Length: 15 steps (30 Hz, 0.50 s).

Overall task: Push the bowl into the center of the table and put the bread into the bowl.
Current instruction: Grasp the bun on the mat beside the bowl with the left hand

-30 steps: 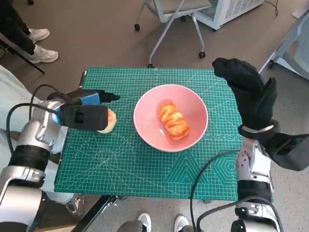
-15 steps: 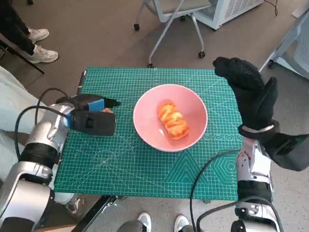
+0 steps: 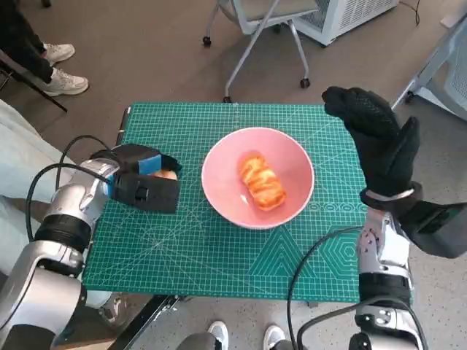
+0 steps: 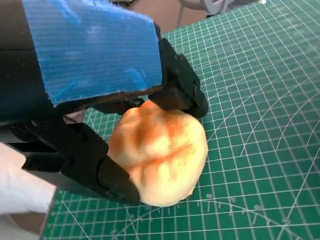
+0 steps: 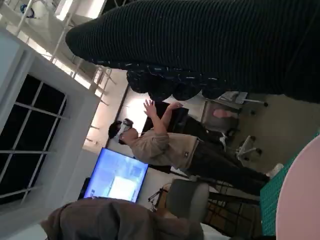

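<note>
Left hand (image 3: 142, 179) has slid a little down and right in the head view since the earlier frames, now sitting closer to the pink bowl (image 3: 219, 195). The bread roll (image 4: 160, 152) under it showed plainly at the hand's lower right a second ago; in the head view now only a sliver shows past the blue tape. Left wrist view: black fingers (image 4: 182, 90) lie over and beside the roll, closed around it, roll resting on the green cutting mat (image 3: 219, 255).

Bowl unchanged, at about the middle of the tabletop, centre of frame, with a glazed bread piece (image 3: 262, 182) already lying inside. Nothing stands between the held roll and the bowl's near rim but bare mat.

Right hand (image 3: 379, 142) unchanged: raised above the mat's upper right corner, gloved fingers extended upward, holding nothing.

Around: office chair (image 3: 263, 22) at top centre, white sneakers (image 3: 62, 69) at upper left, shoe toes (image 3: 244, 335) at bottom edge. Right wrist view shows a person (image 5: 170, 147) wearing a headset with an arm raised, and a lit screen (image 5: 117, 177).
</note>
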{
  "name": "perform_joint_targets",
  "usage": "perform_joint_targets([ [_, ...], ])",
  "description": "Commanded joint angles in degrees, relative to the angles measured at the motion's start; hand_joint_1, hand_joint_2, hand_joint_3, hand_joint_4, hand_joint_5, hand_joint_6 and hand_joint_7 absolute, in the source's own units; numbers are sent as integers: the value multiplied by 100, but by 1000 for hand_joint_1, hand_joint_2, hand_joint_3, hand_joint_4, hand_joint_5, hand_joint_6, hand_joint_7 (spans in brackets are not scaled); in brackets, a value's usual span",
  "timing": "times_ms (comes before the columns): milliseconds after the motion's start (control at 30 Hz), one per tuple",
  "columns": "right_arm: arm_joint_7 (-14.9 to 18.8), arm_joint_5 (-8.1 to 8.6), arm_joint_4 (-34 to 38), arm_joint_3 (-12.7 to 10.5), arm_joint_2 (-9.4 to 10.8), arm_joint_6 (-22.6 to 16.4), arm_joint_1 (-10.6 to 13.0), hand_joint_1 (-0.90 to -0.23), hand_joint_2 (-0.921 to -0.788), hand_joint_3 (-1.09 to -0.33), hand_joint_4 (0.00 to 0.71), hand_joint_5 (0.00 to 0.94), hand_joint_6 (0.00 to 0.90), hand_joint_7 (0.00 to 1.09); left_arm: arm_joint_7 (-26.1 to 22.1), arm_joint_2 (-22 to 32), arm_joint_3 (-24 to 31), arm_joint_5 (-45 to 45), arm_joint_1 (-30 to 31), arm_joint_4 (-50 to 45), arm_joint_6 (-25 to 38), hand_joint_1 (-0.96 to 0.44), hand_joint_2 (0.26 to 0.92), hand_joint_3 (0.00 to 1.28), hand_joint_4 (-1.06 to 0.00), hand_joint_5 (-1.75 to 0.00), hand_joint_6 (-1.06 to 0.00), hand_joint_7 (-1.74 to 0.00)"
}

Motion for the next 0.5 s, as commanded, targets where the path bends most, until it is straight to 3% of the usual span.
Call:
perform_joint_targets([
  [33, -9, 42, 11, -5, 22, 77, 162, -655, -921, -720, 178, 1, 68, 496, -24, -50, -159, 122, -41, 224, -90, 6, 916, 85, -675, -1149, -632, -1046],
  [500, -3, 41, 24, -20, 14, 42, 183, -647, -921, -720, 174, 0, 72, 491, -147, 120, -35, -73, -153, 165, -130, 1, 920, 78, -636, -1336, -679, -990],
])
